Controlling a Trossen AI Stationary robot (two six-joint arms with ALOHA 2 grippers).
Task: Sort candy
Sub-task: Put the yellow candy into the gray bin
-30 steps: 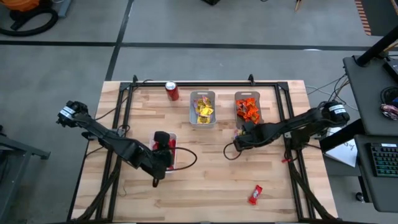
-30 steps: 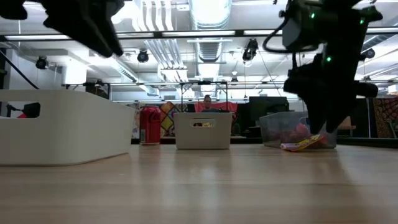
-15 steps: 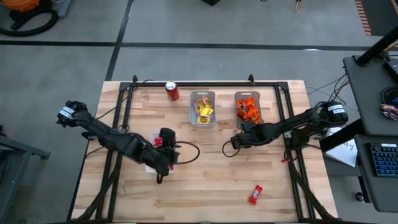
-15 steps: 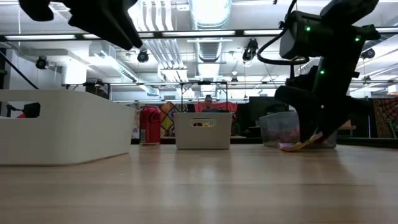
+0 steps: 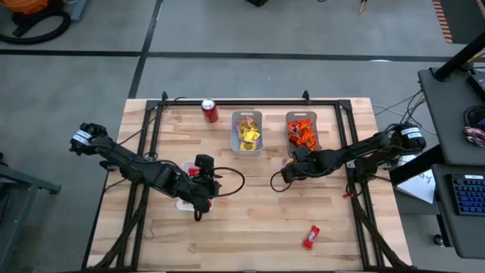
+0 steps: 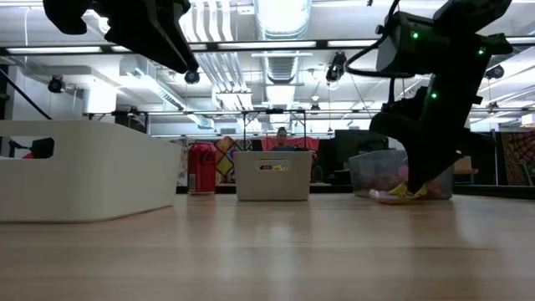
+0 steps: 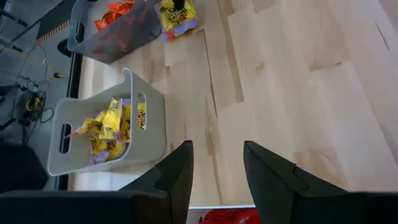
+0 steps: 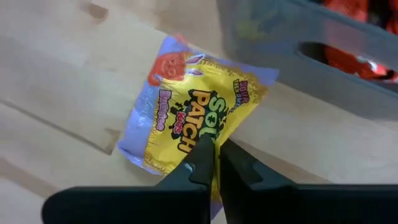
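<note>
Candy packet, yellow (image 8: 193, 124), lay flat on the wooden surface (image 5: 258, 220) just beside the near wall of the grey tray of orange candy (image 5: 301, 133), and the right pincer (image 8: 214, 163) was closed on the packet's edge, its two dark fingers pressed nearly together with the wrapper between them. In the low view the same packet (image 6: 401, 193) sat low against the surface under the right arm, in front of the translucent tray. In the high view the right pincer (image 5: 288, 172) lay near the surface's middle, directly below that tray.

Yellow candy (image 5: 248, 136) filled the neighbouring grey tray (image 5: 247, 116), which stood to the left of the orange one; the left wrist view showed both trays side by side, the yellow pieces (image 7: 109, 127) heaped inside the nearer one. A single red candy (image 5: 311, 236) lay alone near the front edge of the surface, well apart from everything else.

Left pincer (image 5: 201, 182) hovered over the white tray (image 5: 184, 203) at the left of the surface, fingers (image 7: 177, 174) spread apart and holding nothing; red candy (image 7: 229, 216) showed in the tray beneath them. A red soda can (image 5: 210, 111) stood upright near the back edge, left of the trays.
</note>
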